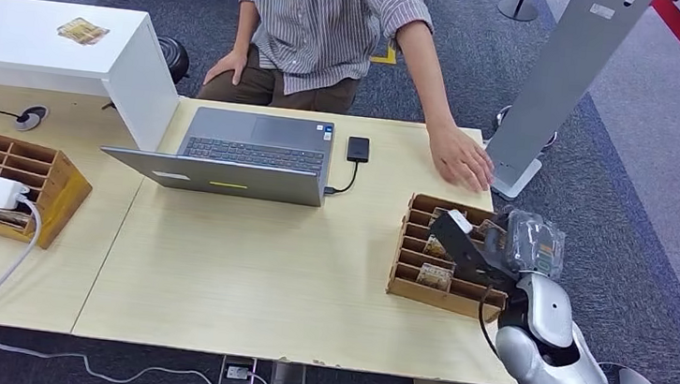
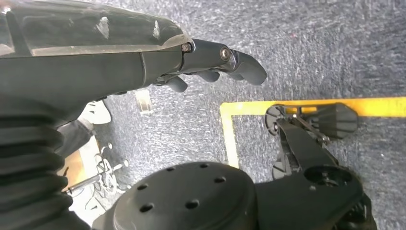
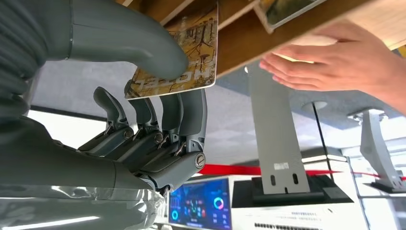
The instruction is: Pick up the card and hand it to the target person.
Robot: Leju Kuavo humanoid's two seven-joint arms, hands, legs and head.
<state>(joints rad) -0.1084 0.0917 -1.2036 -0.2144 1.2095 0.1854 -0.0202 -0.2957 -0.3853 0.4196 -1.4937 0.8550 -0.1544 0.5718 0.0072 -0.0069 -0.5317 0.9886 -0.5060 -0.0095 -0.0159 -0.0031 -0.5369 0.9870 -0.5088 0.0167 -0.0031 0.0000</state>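
Over the wooden organizer [image 1: 424,257], right hand [image 3: 143,96] pinching card [image 3: 184,57], left hand [image 2: 210,62] hanging curled, holding nothing.

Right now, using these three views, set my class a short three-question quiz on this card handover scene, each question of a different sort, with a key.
1. True or false: the right hand pinches a card between thumb and fingers.
2. Where does the person's hand rest? A) on the laptop B) on the table beyond the wooden organiser C) on the card
3. Fill in: the left hand hangs over the ____.

Key: 1 true; 2 B; 3 floor.
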